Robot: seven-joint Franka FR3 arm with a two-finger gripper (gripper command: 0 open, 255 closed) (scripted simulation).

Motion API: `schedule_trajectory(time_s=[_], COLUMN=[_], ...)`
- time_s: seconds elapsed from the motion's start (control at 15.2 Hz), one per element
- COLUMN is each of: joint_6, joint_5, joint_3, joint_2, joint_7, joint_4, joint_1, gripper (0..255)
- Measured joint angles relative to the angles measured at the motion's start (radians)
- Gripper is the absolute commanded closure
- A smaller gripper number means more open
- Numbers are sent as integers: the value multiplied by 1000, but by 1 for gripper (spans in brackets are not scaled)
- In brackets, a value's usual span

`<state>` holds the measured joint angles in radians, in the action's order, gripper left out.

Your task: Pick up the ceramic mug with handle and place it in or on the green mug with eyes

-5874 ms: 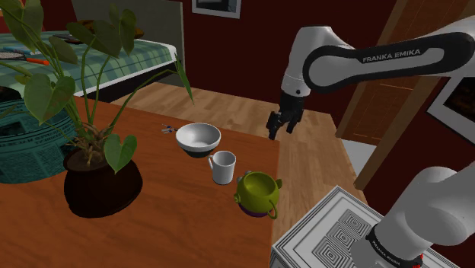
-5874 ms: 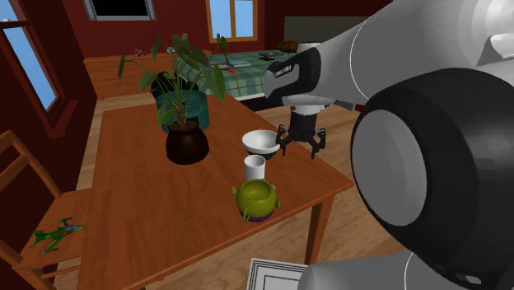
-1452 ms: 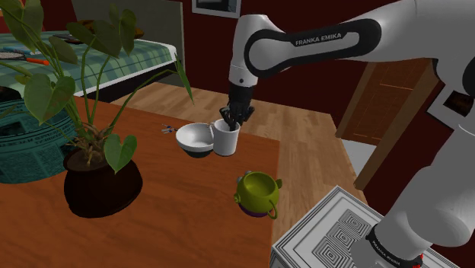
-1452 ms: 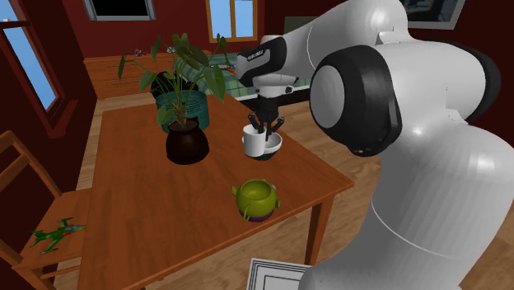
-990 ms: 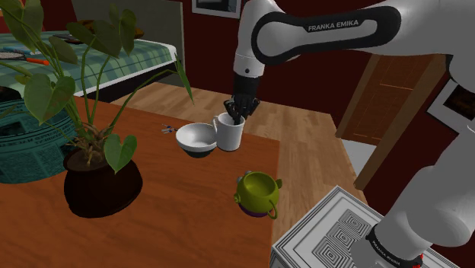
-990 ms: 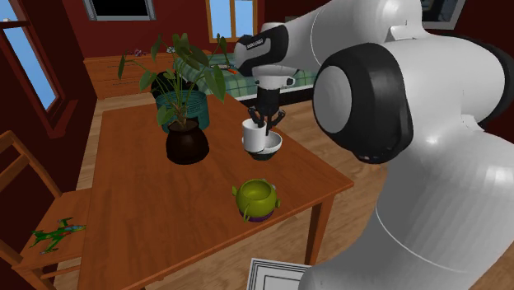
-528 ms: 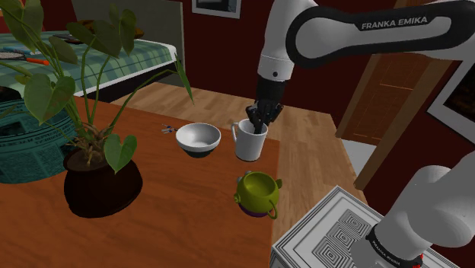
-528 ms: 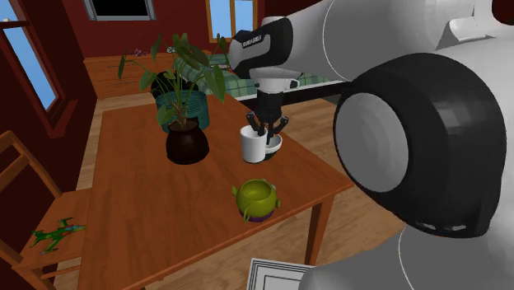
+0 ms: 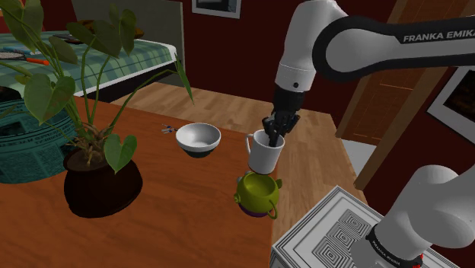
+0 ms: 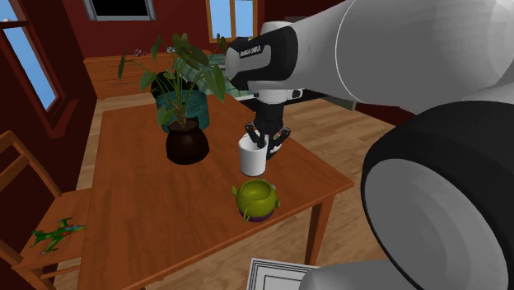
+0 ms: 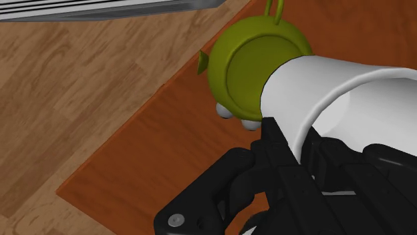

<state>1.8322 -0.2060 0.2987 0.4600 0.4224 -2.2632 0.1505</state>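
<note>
Reddish-brown wood grain runs across the table you are working over, with a plank floor beyond its edge. Your gripper has its black jaws clamped on the rim of the white mug, one finger inside the wall and one outside, as the wrist view shows. The mug is a plain, smooth cylinder with a loop handle facing the shoulder view's left. It hangs upright, clear of the table and just above the green mug. In the second exterior view a strip of wood shows between the two. The green mug is round-bellied and glossy olive, with small pointed ears, two bulging white eyes and a purple foot. It stands near the table's edge. A shallow white bowl sits apart from it, and a leafy plant in a dark round pot stands further along.
</note>
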Motion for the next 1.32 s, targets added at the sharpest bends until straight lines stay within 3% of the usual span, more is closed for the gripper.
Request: schedule_trajectory(time_s=[0.92,1.32], joint_6=[191,202], joint_5=[-16,-17], joint_3=[25,26], joint_2=[-35,-37], joint_7=[-10,-10], joint_4=[-156,-166], joint_1=[7,7], gripper=[255,255])
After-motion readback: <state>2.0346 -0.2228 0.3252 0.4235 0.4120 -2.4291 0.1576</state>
